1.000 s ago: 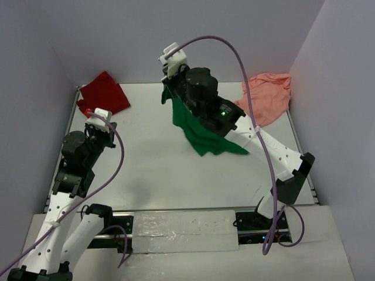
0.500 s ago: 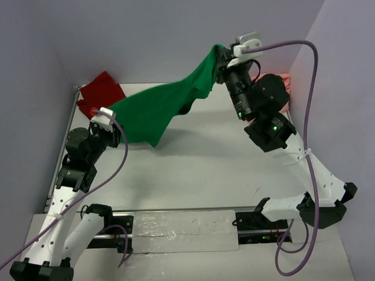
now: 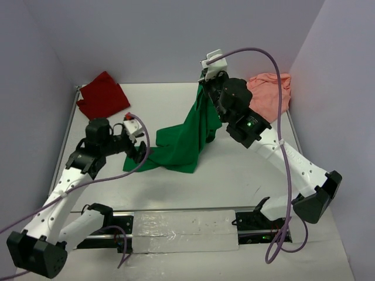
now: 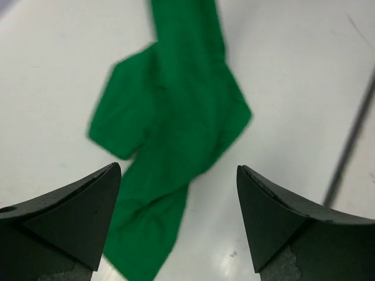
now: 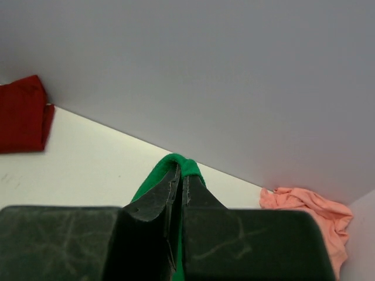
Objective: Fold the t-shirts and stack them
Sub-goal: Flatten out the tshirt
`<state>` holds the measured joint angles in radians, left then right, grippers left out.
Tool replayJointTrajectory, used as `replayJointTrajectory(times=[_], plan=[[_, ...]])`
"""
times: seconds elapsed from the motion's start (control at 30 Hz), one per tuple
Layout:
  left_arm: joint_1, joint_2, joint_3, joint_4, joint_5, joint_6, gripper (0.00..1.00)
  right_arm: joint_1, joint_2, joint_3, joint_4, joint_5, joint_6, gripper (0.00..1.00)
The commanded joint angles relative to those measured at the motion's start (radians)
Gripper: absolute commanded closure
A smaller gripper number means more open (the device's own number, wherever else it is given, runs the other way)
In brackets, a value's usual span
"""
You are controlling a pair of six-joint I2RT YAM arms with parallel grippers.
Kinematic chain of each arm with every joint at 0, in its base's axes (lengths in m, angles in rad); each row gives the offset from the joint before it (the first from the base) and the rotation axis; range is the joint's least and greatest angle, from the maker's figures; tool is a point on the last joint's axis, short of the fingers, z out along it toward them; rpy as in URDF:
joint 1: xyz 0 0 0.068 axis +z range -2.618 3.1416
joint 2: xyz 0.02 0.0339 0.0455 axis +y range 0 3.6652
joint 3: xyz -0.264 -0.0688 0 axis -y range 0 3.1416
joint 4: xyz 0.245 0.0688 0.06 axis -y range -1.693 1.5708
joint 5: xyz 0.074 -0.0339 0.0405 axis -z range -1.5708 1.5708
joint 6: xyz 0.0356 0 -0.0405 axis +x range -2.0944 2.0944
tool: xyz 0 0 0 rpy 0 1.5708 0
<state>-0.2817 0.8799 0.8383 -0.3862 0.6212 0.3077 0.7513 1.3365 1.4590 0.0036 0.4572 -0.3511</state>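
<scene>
The right tool (image 3: pixel 204 86) is raised over the back of the worktop (image 3: pixel 234 181), its two fingers (image 5: pixel 158 196) pressed together on a fold of the green t-shirt (image 3: pixel 187 137). A small hump of green shows just past the fingertips in the right wrist view. From that pinch the shirt hangs down in a long narrow drape. Its lower part spreads onto the worktop and runs toward the left tool (image 3: pixel 139 153).

The left tool has its fingers wide apart and holds nothing. It points more level than down, out over the shirt's crumpled lower end, which lies in the gap between the fingers in the left wrist view. Whether it touches the cloth is hard to tell.

A purple cable (image 3: pixel 147 139) from the left arm loops just beside that end of the shirt and seems to cross its corner.

The red t-shirt (image 3: pixel 102 96) lies bunched in the back left corner. The pink t-shirt (image 3: pixel 269 96) is heaped in the back right corner against the wall (image 3: pixel 328 70). Both are well apart from the green one.

The green cloth is plain, unfolded and wrinkled.
</scene>
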Motion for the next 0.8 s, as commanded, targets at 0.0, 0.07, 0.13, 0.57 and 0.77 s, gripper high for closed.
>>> replayJointTrajectory(times=[0.0, 0.07, 0.13, 0.57, 0.77], plan=[[-0.109, 0.051, 0.007, -0.031, 0.069, 0.076, 0.11, -0.038, 0.009, 0.001, 0.038, 0.009, 0.038, 1.00], [-0.229, 0.105, -0.013, 0.012, -0.001, 0.068, 0.11, -0.061, 0.036, -0.008, 0.041, 0.017, 0.041, 1.00], [-0.342, 0.175, -0.015, 0.041, -0.037, 0.062, 0.11, -0.076, 0.062, -0.002, 0.044, 0.041, 0.037, 1.00], [-0.776, 0.605, -0.048, 0.416, -0.599, -0.044, 0.09, -0.207, 0.170, 0.041, 0.002, 0.018, 0.070, 1.00], [-0.844, 0.787, 0.005, 0.513, -0.859, -0.104, 0.09, -0.233, 0.171, 0.023, 0.001, 0.014, 0.066, 1.00]])
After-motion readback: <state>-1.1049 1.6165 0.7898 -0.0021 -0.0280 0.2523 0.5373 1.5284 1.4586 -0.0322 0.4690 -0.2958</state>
